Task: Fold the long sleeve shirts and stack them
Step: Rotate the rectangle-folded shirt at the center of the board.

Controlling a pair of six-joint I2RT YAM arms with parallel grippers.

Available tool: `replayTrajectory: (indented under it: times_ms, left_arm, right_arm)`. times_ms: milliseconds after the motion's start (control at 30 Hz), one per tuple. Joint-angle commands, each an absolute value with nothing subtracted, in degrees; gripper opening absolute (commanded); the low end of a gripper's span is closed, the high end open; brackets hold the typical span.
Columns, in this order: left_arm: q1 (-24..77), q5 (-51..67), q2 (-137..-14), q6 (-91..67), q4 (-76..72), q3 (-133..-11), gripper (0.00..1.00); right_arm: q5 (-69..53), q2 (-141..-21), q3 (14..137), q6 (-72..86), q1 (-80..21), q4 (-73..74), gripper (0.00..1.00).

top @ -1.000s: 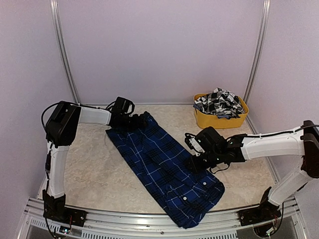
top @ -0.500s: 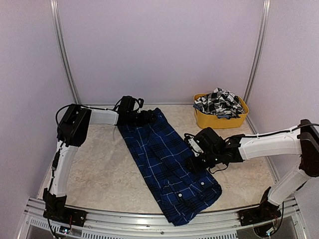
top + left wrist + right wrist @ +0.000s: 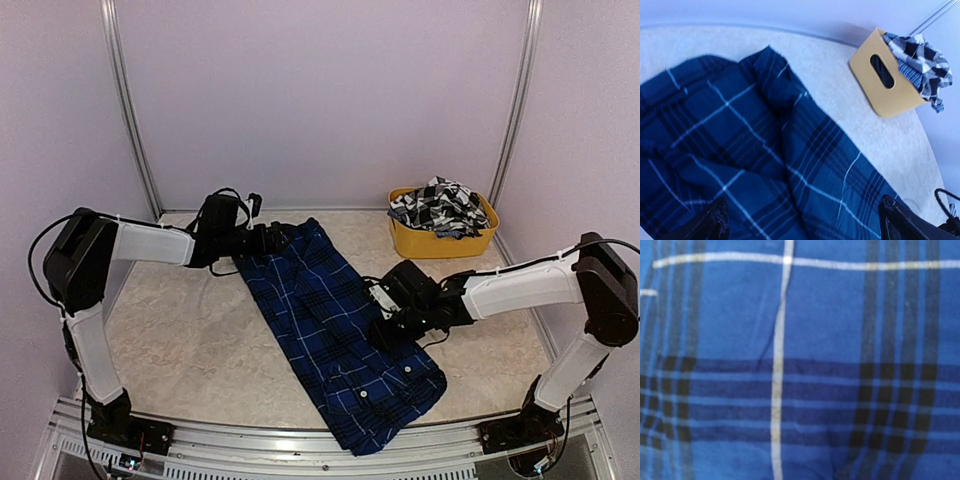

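- Top view: the blue shirt point(image 3: 335, 335) lies on the counter point(image 3: 190, 340) as a long, narrowed band running from 11 o'clock to 5 o'clock, with buttons and a pocket showing at its near end. It looks folded lengthwise only, so the crosswise folds are left to do.
- The checked shirt point(image 3: 437, 203) sits crumpled in the yellow tub point(image 3: 440, 242) at 2 o'clock, unfolded, and no stack has been started.
- The left hand point(image 3: 272, 238) sits at the band's far end. The right hand point(image 3: 385, 330) presses on its 3 o'clock edge, and I cannot tell whether it grips.
- Left wrist view: two dark fingers point(image 3: 715, 222) stand wide apart at the lower corners, so this hand is released. Soft woven plaid rumples below it, with a raised crease. The tub is smooth, hard plastic with a slot handle.
- Right wrist view: royal-blue cloth with black bands and thin white lines fills the frame, fairly flat. No fingers show here.
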State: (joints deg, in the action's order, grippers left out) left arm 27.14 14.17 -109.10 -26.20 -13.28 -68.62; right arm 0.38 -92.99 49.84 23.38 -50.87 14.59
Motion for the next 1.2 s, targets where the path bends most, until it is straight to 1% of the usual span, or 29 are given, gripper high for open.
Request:
replayTrajectory:
  times_ms: [0,167,333,600,767,900,1033,1100,1167]
  left_arm:
    - [28.6,12.63,-108.34,-28.46,-12.08,-62.27,0.99]
    - [29.43,11.94,-109.54,-29.06,-9.95,-60.12,0.99]
    - [29.49,11.6,-112.92,-29.25,-8.47,-62.24,0.99]
    - [28.99,11.49,-124.66,-26.65,-2.37,-77.09,0.99]
    - [27.58,12.39,-130.55,-25.64,-0.27,-87.21,0.99]
    - [26.56,13.07,-135.67,-24.23,-0.18,-94.97,0.99]
    - [24.87,13.72,-138.6,-23.51,-0.13,-101.75,0.99]
    - [23.9,13.8,-139.02,-23.17,-0.18,-103.03,0.99]
    - [23.0,13.79,-137.65,-22.56,-0.51,-101.79,0.99]
  right_arm:
    - [0.09,-91.34,47.29,22.89,-50.44,14.55,0.37]
    - [0.09,-88.39,45.2,23.58,-50.4,15.8,0.37]
    - [-3.91,-87.22,41.98,24.73,-50.44,14.94,0.37]
    - [-7.76,-87.46,36.57,27.71,-51.23,9.01,0.37]
    - [-10.17,-89.18,36.86,29.68,-52.74,4.94,0.37]
    - [-11.88,-93.07,39.08,32.34,-54.22,0.53,0.37]
    - [-10.77,-98.74,43.9,34.74,-55.63,0.16,0.36]
    - [-9.74,-100.68,45.99,35.34,-55.69,0.16,0.36]
    - [-8.14,-101.4,47.8,35.04,-55.71,0.37,0.37]
